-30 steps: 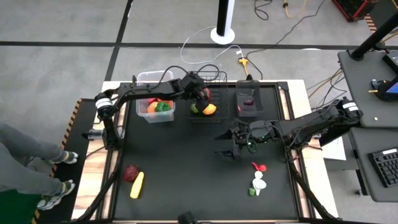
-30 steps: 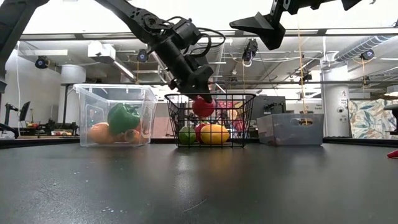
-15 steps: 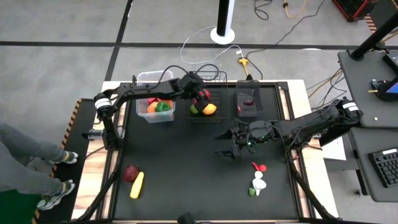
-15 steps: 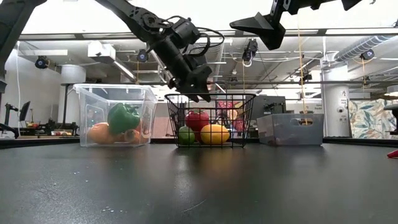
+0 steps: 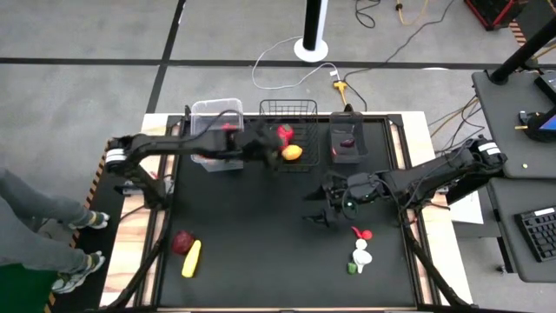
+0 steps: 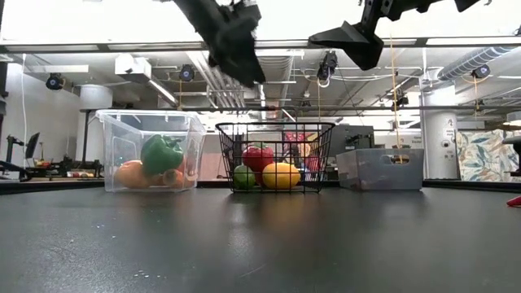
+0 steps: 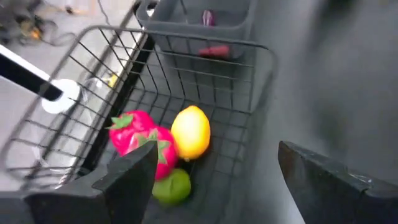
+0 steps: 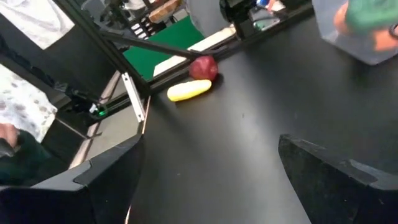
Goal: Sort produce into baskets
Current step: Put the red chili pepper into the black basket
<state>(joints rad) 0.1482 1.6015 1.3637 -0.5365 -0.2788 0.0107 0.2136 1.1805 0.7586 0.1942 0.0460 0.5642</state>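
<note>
Strawberry (image 7: 140, 140) beside lemon (image 7: 190, 131)

overhead and table-level views share the wire basket (image 5: 287, 132); left wrist view close.

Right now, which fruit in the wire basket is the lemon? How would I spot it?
Find the black wire basket, the middle of three containers along the table's far edge, between the clear tub and the dark bin. Inside lie two red strawberries, a green lime and the lemon. The lemon is the only yellow, egg-shaped one.
</note>
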